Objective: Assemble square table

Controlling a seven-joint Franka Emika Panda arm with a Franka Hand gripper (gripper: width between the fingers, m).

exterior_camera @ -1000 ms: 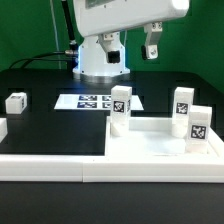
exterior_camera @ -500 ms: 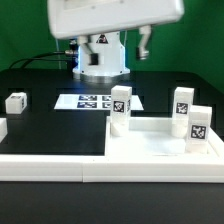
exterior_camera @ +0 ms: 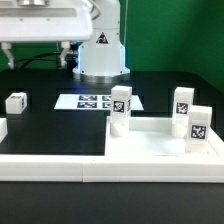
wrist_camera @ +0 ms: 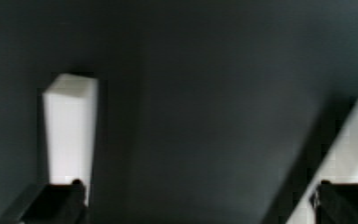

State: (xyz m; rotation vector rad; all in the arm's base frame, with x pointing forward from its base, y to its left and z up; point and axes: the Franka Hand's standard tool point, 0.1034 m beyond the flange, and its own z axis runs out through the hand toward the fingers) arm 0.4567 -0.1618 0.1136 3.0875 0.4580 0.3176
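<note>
The square tabletop (exterior_camera: 150, 146) is a white slab lying at the exterior view's right. Three white tagged leg blocks stand on it: one at its far-left corner (exterior_camera: 120, 108) and two at its right (exterior_camera: 182, 104) (exterior_camera: 198, 124). Another leg block (exterior_camera: 15, 102) lies loose on the black table at the left. My gripper (exterior_camera: 38, 55) hangs high at the back left, near the loose leg block, open and empty. In the wrist view the dark fingers (wrist_camera: 51, 205) stand wide apart over dark table, with two blurred pale strips (wrist_camera: 69, 130) that I cannot identify.
The marker board (exterior_camera: 95, 100) lies flat in the middle, in front of the robot base (exterior_camera: 100, 60). A long low white border wall (exterior_camera: 60, 166) runs along the front. A small white piece (exterior_camera: 2, 128) shows at the left edge.
The hand has swung from the back right across to the exterior view's left, staying high. The jaws stay open. No part has moved.
</note>
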